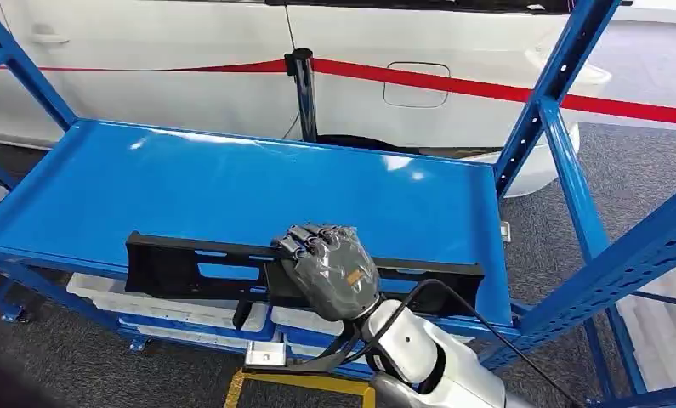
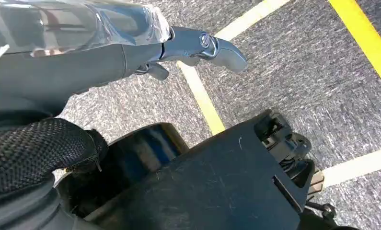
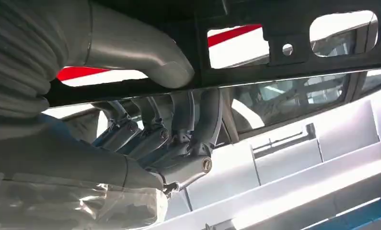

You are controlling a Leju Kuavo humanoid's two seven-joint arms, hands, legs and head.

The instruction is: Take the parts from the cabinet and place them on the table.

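A long black part (image 1: 190, 263) with several cutouts is held up in the air at the front lip of the blue cabinet shelf (image 1: 232, 183). My right hand (image 1: 330, 268) grips it near its middle, with the fingers (image 1: 304, 242) curled over its top rail. In the right wrist view the thumb (image 3: 135, 52) presses one face of the black part (image 3: 294, 43) while the fingers (image 3: 178, 139) wrap the other side. My left hand (image 2: 131, 52) hangs over the floor, fingers stretched out, holding nothing.
Blue uprights (image 1: 555, 76) frame the shelf on the right and left. White bins (image 1: 173, 310) sit on the level below. Behind the cabinet stand a white car (image 1: 190, 34), a red barrier tape (image 1: 487, 87) and a black post (image 1: 304, 89). Yellow lines (image 2: 202, 98) mark the grey floor.
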